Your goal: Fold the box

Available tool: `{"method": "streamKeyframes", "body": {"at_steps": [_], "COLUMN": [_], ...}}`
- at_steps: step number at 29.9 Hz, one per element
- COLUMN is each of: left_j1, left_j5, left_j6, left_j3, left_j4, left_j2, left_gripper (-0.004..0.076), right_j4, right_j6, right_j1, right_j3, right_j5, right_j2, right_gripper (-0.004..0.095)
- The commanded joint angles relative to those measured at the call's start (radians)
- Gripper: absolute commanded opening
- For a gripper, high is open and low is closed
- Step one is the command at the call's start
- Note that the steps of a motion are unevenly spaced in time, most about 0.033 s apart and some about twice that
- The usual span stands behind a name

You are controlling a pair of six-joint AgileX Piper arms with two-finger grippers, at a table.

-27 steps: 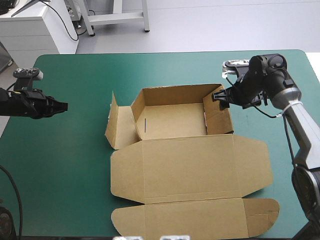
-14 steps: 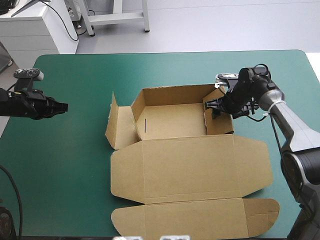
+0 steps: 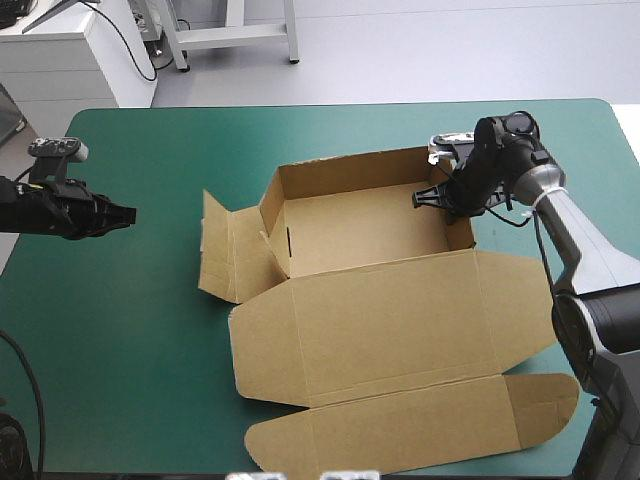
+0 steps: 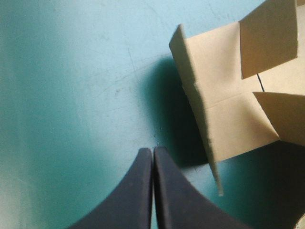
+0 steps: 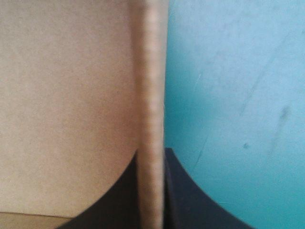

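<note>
High view: brown box at middle of teal-green cover, slightly skewed. Far part raised into open tray, back and side walls up; rest of sheet flat toward near edge. Left flap splayed outward beside tray. Right gripper at tray's right wall, near its far corner. Right wrist view: black fingers all but closed, pinching that wall's edge, brown board to one side, cover to the other. Left gripper near cover's left edge, well apart from box. Left wrist view: fingers pressed together in one point over bare cover, flap ahead and off to one side, not touching.
</note>
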Motion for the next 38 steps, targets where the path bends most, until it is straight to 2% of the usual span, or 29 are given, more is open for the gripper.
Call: {"method": "streamKeyframes", "body": {"at_steps": [1,10,13,23,27,32,38], "left_j1": [0.002,0.002,0.006,0.005,0.005,-0.022,-0.162], "left_j5": [-0.013,-0.09,-0.122,-0.236,-0.228,-0.135,-0.168], "left_j6": [-0.001,-0.001,-0.066,-0.064,-0.064,0.006,-0.034], "left_j3": [-0.024,-0.024,-0.024,-0.022,-0.022,-0.02,-0.02], "left_j4": [-0.051,-0.045,-0.044,-0.03,-0.088,-0.319,-0.391], "left_j2": [-0.031,-0.031,-0.029,0.034,0.105,0.187,0.206], "left_gripper": [-0.0008,-0.0008,-0.0008,-0.0008,-0.0008,-0.0008,-0.0008], "right_j4": [0.024,0.016,0.046,0.082,0.106,0.114,0.132], "right_j6": [-0.018,-0.032,-0.032,-0.039,-0.051,-0.054,-0.062], "right_j1": [-0.007,-0.007,-0.007,-0.007,-0.007,-0.007,-0.007], "right_j3": [-0.097,-0.104,-0.093,-0.087,-0.087,-0.087,-0.087], "right_j5": [0.036,0.036,0.036,0.036,0.036,0.001,-0.049], "right_j2": [-0.083,-0.265,-0.332,-0.519,-0.549,-0.526,-0.462], "right_gripper": [-0.0017,-0.0017,-0.002,-0.0019,-0.0019,-0.0019,-0.0019]}}
